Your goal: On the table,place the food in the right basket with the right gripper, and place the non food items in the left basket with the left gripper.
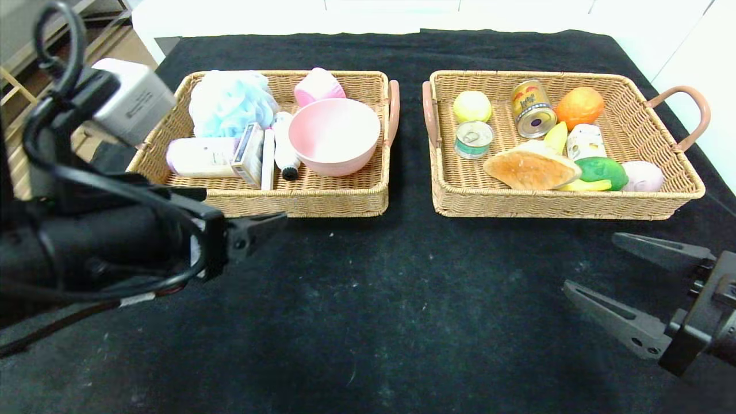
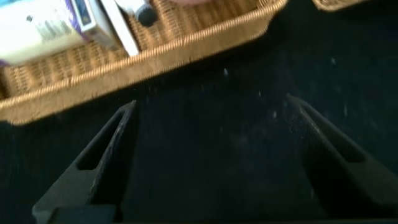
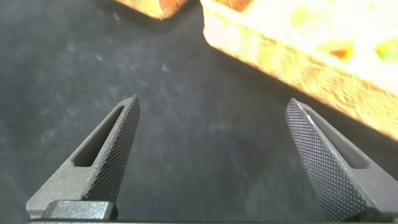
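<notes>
The left basket (image 1: pixel 299 202) holds non-food items: a blue bath sponge (image 1: pixel 230 103), a pink bowl (image 1: pixel 333 135), a pink cup (image 1: pixel 319 86), a white bottle (image 1: pixel 198 156) and a box (image 1: pixel 248 154). Food lies in the right basket (image 1: pixel 552 208): bread (image 1: pixel 532 167), an orange (image 1: pixel 579 106), a can (image 1: pixel 532 106), a small tin (image 1: pixel 473 138) and a green fruit (image 1: pixel 602 171). My left gripper (image 1: pixel 270 221) (image 2: pixel 210 102) hangs open and empty just in front of the left basket's front wall (image 2: pixel 155 62). Over the cloth at the front right, my right gripper (image 1: pixel 591 260) (image 3: pixel 212 102) is open and empty.
A black cloth (image 1: pixel 368 299) covers the table, and both baskets stand on its far half with a narrow gap between their handles (image 1: pixel 408 109). White table edges show at the back and right. A wooden shelf (image 1: pixel 17 86) stands off to the left.
</notes>
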You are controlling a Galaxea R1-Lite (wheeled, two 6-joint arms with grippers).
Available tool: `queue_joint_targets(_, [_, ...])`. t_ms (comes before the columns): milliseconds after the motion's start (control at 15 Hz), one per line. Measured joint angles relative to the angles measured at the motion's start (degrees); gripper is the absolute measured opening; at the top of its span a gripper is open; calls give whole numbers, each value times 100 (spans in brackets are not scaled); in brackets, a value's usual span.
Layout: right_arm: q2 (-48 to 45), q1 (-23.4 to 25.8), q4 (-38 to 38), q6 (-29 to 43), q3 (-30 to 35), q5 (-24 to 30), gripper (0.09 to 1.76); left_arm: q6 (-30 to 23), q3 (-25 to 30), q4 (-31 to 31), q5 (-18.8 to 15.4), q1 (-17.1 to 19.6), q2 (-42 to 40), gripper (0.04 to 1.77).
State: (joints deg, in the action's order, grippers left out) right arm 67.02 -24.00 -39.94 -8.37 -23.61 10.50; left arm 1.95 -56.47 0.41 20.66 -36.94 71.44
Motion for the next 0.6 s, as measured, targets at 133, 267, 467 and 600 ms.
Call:
queue_joint_targets(133, [-466,83,1069,4,-141,-66,171,-16,485,68,45,-71,-621,167])
queue_joint_targets(267, [-1151,236,2315,13,-351,-102,171,17,796,641,52,163,-1229,168])
queue_joint_targets(467, [-2334,501,4145,41,-756,-389,171,100,945,1207,0,673,-2061,169])
queue_joint_targets(600, [-3050,791,5233,48,-1186,-628,171,322,981,1485,-44,1040,-2582,169])
